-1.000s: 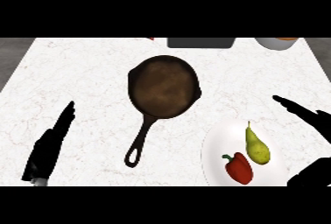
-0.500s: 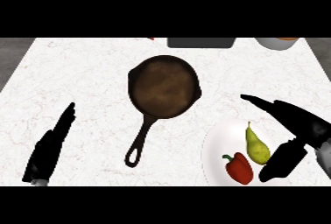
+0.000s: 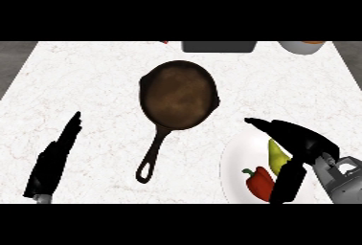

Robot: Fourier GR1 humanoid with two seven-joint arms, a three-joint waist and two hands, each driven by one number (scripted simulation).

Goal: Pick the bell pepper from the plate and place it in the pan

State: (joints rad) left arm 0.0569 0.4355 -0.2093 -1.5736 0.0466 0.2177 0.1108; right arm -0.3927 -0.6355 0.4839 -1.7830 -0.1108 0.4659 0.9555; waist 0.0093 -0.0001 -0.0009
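Note:
A red bell pepper lies on the white plate at the lower right, beside a green-yellow pear. My right hand hovers over the plate, open, its fingers stretched toward the upper left and its thumb hanging down just right of the pepper. It covers part of the pear. The dark pan sits mid-counter with nothing in it, its handle pointing toward the lower left. My left hand rests open at the lower left, fingers straight.
A dark rectangular object and a pale bowl sit at the counter's far edge. White marble counter lies between the pan's handle and the plate.
My right hand has moved left and down over the plate, now covering part of the pear, with the thumb close to the pepper. The left hand, pan and pepper have not moved.

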